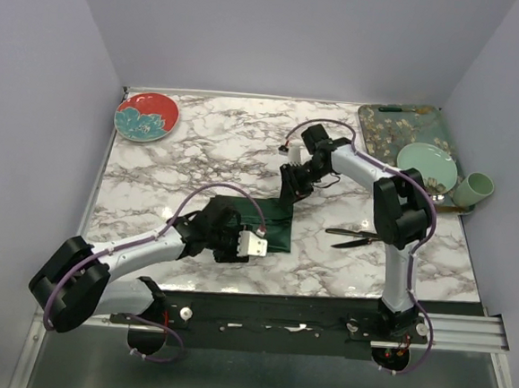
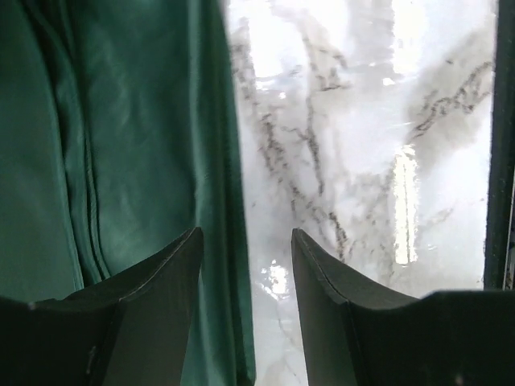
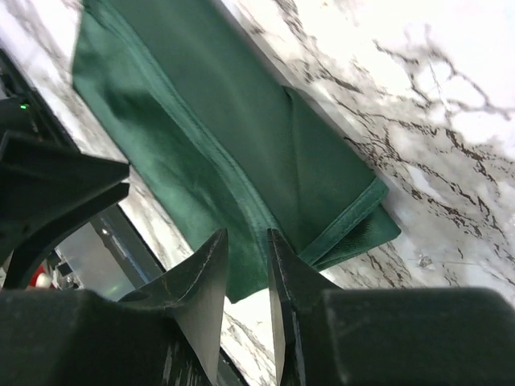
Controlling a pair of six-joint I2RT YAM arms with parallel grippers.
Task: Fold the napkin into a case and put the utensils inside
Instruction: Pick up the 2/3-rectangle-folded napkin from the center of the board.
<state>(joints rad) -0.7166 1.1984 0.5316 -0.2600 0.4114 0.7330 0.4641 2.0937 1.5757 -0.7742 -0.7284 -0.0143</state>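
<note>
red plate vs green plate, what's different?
The red plate has a teal flower pattern; the green plate has just a small flower pattern near its edge. The red plate sits directly on the marble table, far left; the green plate sits on the floral tray, far right. Both are round.

Overhead view: a fixed camera above and behind the robot looks down and forward. It sits far enough back to take in the whole marble surface, near edge at the bottom.

Left wrist view: a camera on the left gripper looks along its own jaws, very close to the surface. The dark green napkin fills the left half.

Right wrist view: a camera on the right gripper looks past its jaws at a slant, close, though somewhat farther off.

All three views share the napkin and the marble beside it. The right wrist view also catches part of the left arm at its left edge.
</note>
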